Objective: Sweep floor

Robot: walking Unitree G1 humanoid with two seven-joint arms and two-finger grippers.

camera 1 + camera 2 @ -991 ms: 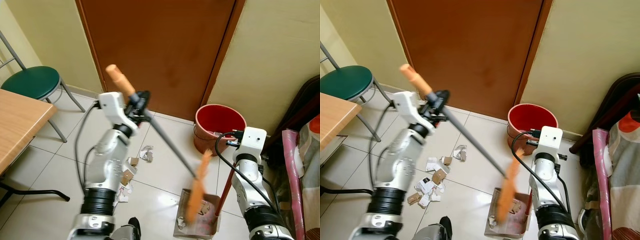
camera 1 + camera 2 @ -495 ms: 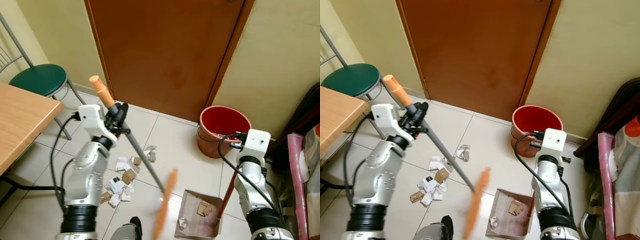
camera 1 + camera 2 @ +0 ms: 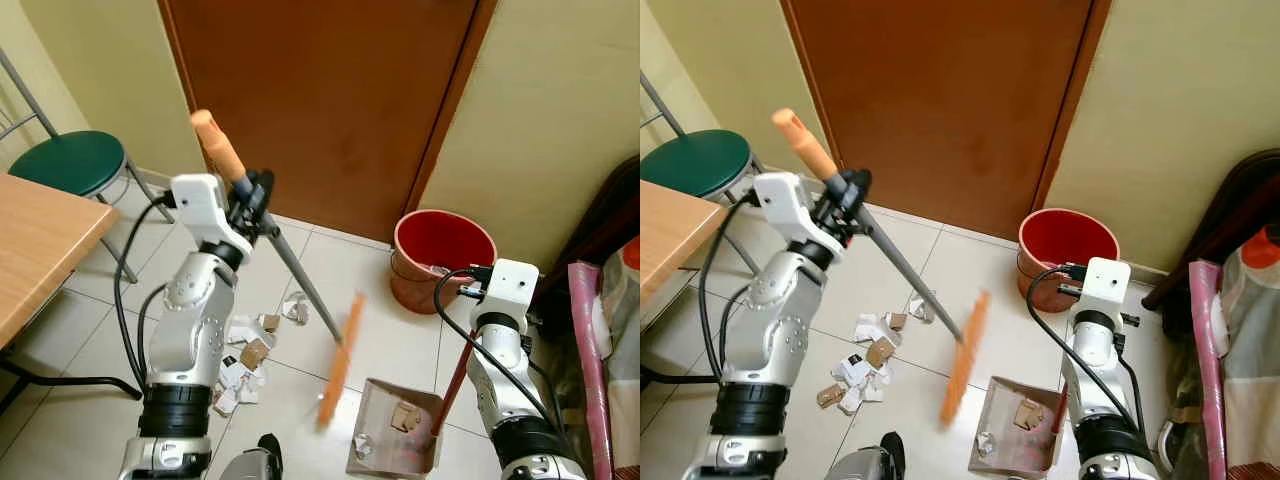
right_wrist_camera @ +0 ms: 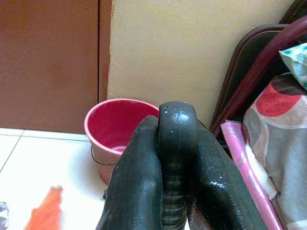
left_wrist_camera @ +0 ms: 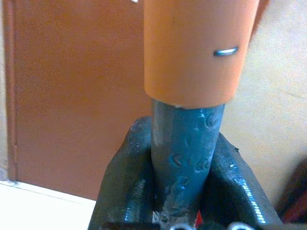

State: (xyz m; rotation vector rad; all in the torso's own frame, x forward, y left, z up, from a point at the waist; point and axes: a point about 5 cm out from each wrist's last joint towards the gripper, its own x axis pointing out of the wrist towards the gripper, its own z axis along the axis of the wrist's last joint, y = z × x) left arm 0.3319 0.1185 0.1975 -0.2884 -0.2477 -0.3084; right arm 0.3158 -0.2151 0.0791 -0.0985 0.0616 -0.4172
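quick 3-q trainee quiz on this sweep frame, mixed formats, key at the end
1. True or false: the left gripper is shut on the broom.
2. Multiple choice: where does most of the paper litter lie? A) in the red bucket B) on the floor tiles beside the left arm C) on the green stool
3. Fill in: the right gripper holds the upright handle of the ____, which already has a few scraps in it.

Key: 1 true; 2 B; 3 dustpan
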